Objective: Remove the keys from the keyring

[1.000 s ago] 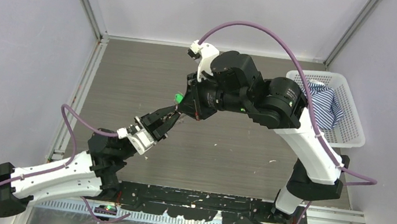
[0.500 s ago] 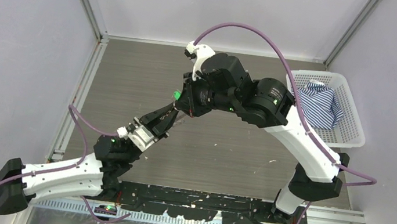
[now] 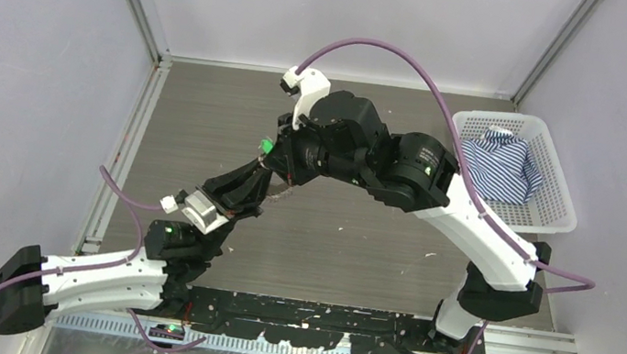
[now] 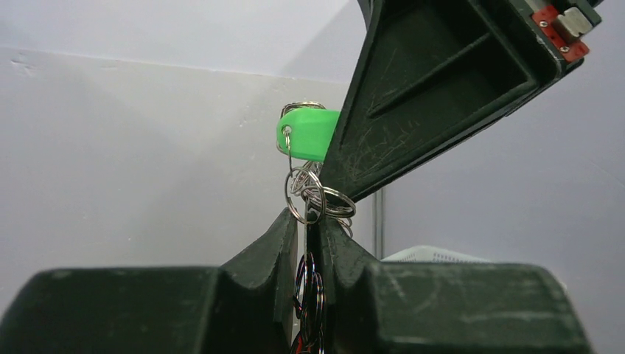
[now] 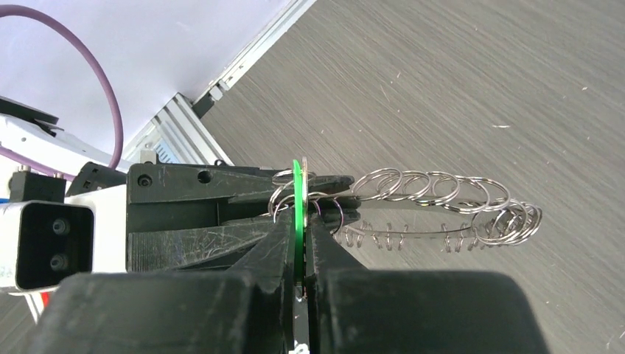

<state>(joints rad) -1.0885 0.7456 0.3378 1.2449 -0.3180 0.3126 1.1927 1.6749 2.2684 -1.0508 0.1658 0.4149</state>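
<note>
Green-headed key [image 4: 308, 134] — held in mid-air — linked to a chain of small silvery keyring loops [image 5: 442, 193].

Left hand [image 3: 262, 171] clamped, right hand [image 3: 273, 154] clamped, both raised, tip to tip

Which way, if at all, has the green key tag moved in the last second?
Yes. In the top view the green key tag, pinched in the right hand, has shifted left, away from the white basket on the right.
</note>
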